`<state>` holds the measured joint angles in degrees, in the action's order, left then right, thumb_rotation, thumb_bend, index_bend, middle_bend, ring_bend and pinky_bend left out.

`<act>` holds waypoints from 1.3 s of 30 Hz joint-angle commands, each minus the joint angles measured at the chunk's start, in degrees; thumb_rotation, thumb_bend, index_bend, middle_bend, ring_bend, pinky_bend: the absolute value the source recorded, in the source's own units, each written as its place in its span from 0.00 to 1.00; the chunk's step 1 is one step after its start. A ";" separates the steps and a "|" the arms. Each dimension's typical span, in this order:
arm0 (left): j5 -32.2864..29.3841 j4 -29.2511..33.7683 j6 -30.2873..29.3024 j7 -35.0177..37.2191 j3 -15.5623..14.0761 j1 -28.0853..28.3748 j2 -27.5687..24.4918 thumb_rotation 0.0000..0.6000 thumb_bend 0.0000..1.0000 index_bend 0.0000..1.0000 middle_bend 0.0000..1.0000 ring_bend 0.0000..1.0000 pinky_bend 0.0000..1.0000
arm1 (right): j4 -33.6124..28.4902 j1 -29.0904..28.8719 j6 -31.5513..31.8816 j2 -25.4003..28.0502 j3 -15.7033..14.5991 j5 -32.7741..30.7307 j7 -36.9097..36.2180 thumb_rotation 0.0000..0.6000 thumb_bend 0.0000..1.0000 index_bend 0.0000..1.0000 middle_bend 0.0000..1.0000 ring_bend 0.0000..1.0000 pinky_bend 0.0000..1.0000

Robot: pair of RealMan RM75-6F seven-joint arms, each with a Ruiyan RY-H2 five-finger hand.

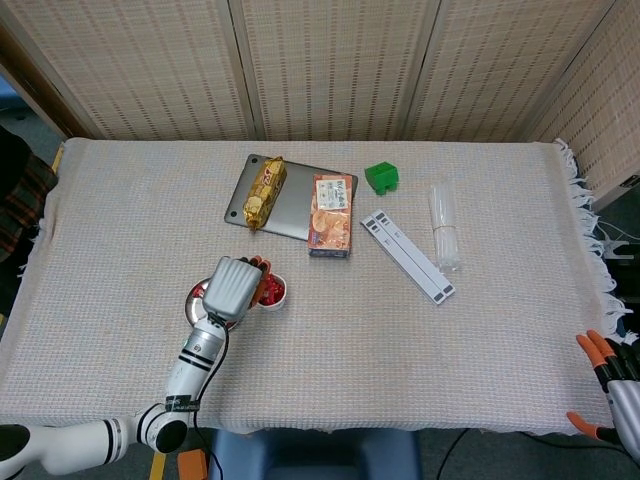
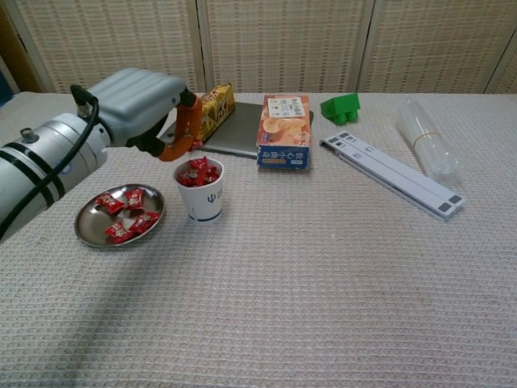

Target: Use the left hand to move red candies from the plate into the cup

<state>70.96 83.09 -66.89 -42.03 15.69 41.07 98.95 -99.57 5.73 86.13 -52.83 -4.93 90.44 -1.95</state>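
Observation:
The white paper cup (image 2: 202, 200), also the cup (image 1: 273, 294) in the head view, stands heaped with red candies (image 2: 197, 171). Left of it the steel plate (image 2: 85, 230) holds several red candies (image 2: 133, 196). My left hand (image 2: 145, 109) hovers just above and behind the cup's rim, its orange-tipped fingers (image 2: 184, 137) curled in and pinching a small candy that is mostly hidden. From the head camera the left hand (image 1: 232, 285) covers part of the plate (image 1: 194, 297) and touches the cup's left side in the picture. My right hand (image 1: 612, 392) rests off the table's near right corner, fingers apart, holding nothing.
Behind the cup lie a grey laptop (image 2: 242, 133), a gold snack bag (image 2: 207, 103) and a cookie box (image 2: 284, 129). A green block (image 2: 340, 107), a white folded stand (image 2: 392, 174) and a clear plastic bundle (image 2: 426, 141) lie to the right.

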 commanded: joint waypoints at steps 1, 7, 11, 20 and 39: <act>-0.58 -0.73 0.45 -0.26 -0.82 0.25 0.58 1.00 0.39 0.56 0.65 0.66 1.00 | 0.16 0.10 0.16 0.15 0.08 -0.13 -0.38 1.00 0.04 0.00 0.00 0.00 0.00; -1.20 -3.93 1.39 0.64 -1.68 1.24 2.69 1.00 0.39 0.51 0.59 0.66 1.00 | 0.22 0.31 0.64 0.30 -0.02 0.30 -0.92 1.00 0.04 0.00 0.00 0.00 0.00; -0.98 -3.97 1.37 1.35 -2.13 1.38 2.54 1.00 0.39 0.47 0.54 0.67 1.00 | 0.37 0.42 0.75 0.38 0.16 -0.20 -1.19 1.00 0.04 0.00 0.00 0.00 0.00; -0.23 -0.01 0.55 2.31 -3.50 0.59 -0.12 1.00 0.39 0.32 0.40 0.68 1.00 | 0.26 0.76 1.36 0.28 0.06 0.29 -1.07 1.00 0.04 0.00 0.00 0.00 0.00; 26.95 -0.19 -38.47 40.16 -30.29 -32.75 -20.12 1.00 0.38 0.07 0.07 0.01 0.21 | 2.75 1.92 4.94 -1.67 -0.29 4.07 -1.44 1.00 0.04 0.00 0.00 0.00 0.00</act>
<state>91.25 91.42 -92.25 -12.06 -9.71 19.72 81.91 -96.88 7.64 91.06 -54.43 -5.26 94.50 -3.43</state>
